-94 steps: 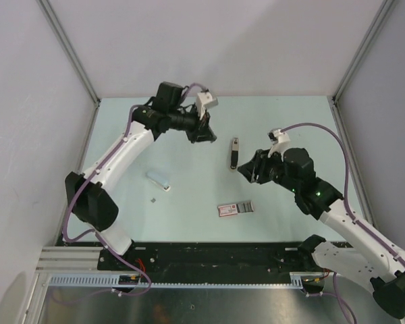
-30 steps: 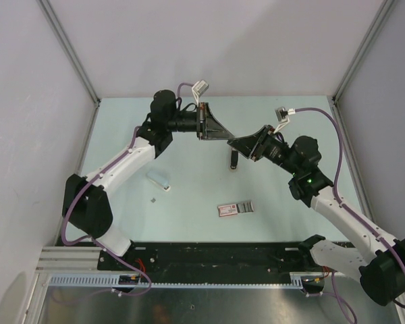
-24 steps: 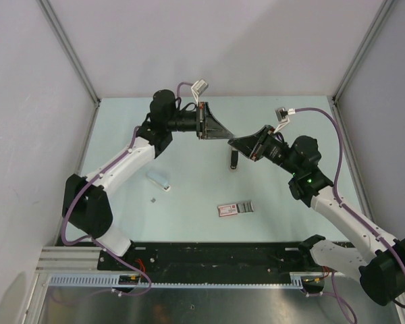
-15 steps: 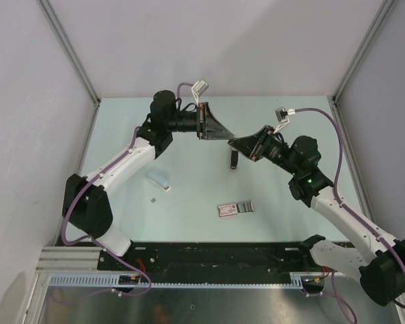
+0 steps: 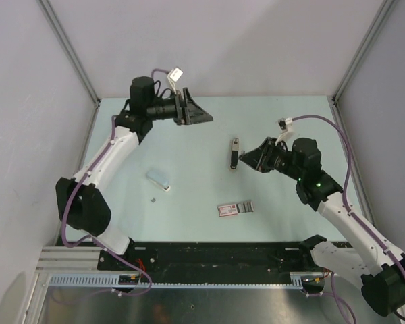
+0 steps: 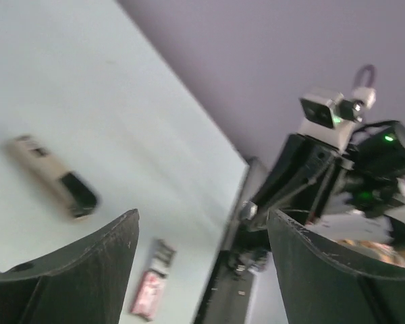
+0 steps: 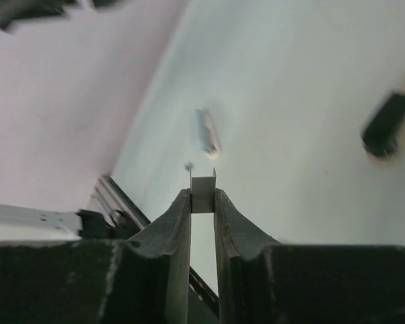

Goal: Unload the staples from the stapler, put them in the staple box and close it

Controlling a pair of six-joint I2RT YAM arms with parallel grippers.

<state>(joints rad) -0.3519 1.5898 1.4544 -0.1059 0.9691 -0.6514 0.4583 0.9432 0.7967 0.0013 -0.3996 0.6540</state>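
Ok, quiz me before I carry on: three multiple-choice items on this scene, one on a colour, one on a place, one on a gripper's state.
1. What colour is the flat packet?
A. pink and grey
B. green
C. yellow

2. Where is the stapler?
A. on top of the packet
B. lying on the table, beside the right gripper
C. leaning on the back wall

3. What state is the right gripper in?
A. wide open and empty
B. shut on the stapler
C. shut on the staples

Answers:
1 A: the top view shows a pink part and a grey part.
2 B: the top view shows it flat on the table, apart from the packet.
3 C: the right wrist view shows a small silvery piece pinched between the fingertips.
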